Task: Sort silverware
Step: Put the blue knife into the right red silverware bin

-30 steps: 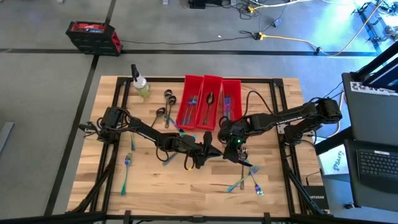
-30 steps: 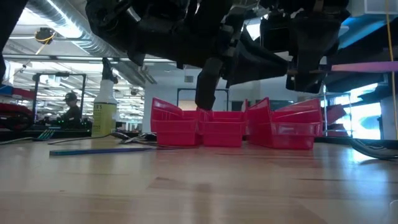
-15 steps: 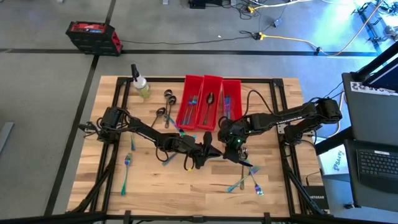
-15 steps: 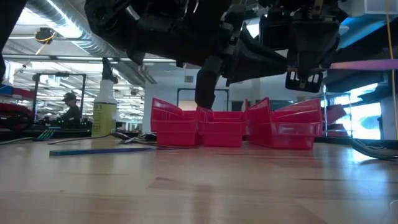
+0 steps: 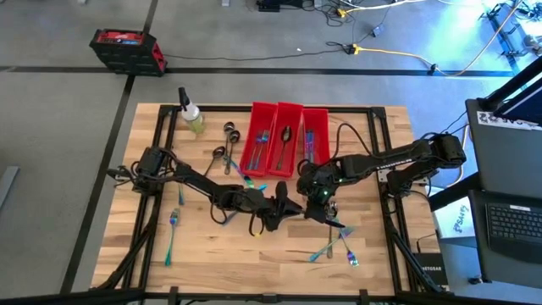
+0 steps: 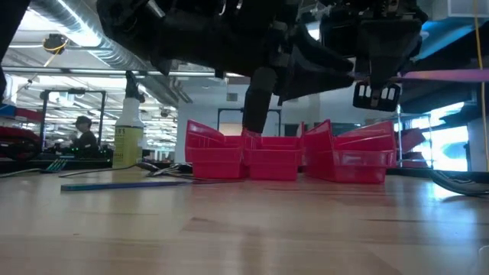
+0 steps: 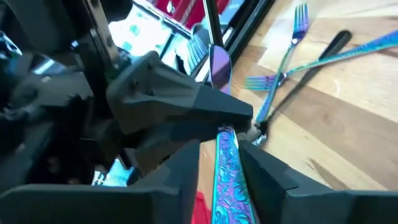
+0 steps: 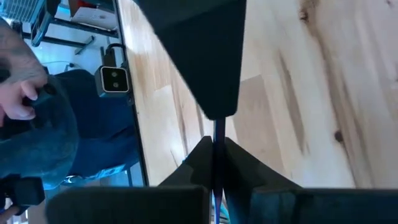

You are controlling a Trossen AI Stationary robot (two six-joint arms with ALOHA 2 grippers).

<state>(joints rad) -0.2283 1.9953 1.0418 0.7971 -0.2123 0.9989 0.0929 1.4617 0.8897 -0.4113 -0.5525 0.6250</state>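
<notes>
Mid-table, our right gripper [image 5: 315, 196] has just pinched shut on the iridescent utensil [image 7: 227, 168] – our left gripper [image 5: 277, 206] is loosening around its handle, so the handover looks underway.

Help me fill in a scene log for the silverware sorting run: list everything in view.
Table: one, light wood, under everything.
Red bins: three, red, side by side at the table's far edge, silverware inside.
Spray bottle: one, yellowish liquid, left of the bins.
Dark spoons: three, grey, on the table between bottle and bins.
Loose silverware: several, iridescent blue-purple, scattered right and left, away from the bins.
Iridescent utensil: one, mid-table between both grippers.
Toolbox: one, red-black, on the floor.
People: two, one in the far background, one close beside the table.
Left gripper: mid-table, at the utensil's handle.
Right gripper: jaws shut on the utensil.
</notes>
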